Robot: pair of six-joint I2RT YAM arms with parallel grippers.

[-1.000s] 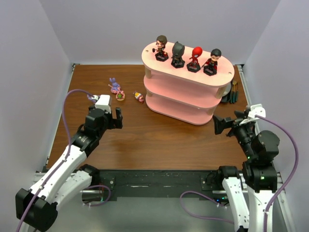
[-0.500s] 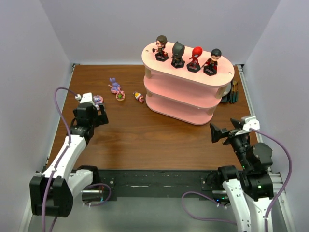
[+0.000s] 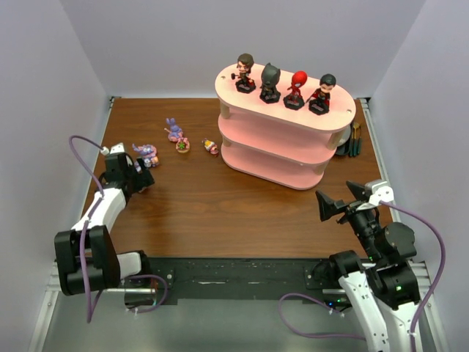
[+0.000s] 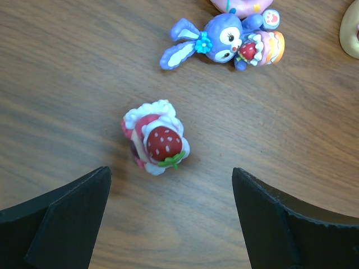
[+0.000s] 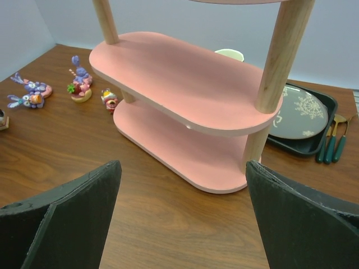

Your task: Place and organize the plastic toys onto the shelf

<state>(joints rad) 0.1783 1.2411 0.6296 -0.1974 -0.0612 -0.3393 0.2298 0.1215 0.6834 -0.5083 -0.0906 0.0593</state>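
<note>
1. step in hand, as i judge it: gathering the small toys (image 3: pixel 181 144) that lie on the table (image 3: pixel 220 205). the four big-headed figures (image 3: pixel 282 79) already stand in a row on the pink top board of the shelf (image 3: pixel 293 158).
2. my left pincer (image 4: pixel 171 188) hangs wide open over the strawberry-topped toy (image 4: pixel 156 137) at the table's left side, touching nothing. a purple-blue long-eared creature (image 4: pixel 216 42) lies just beyond.
3. next move (only my guess): sink lower, straddle that toy, close gently, then carry it right to a pink board.
4. my right pincer (image 5: pixel 182 165) gapes wide too, empty, facing the shelf's near right end.
5. writing or brands: none i can read.
</note>
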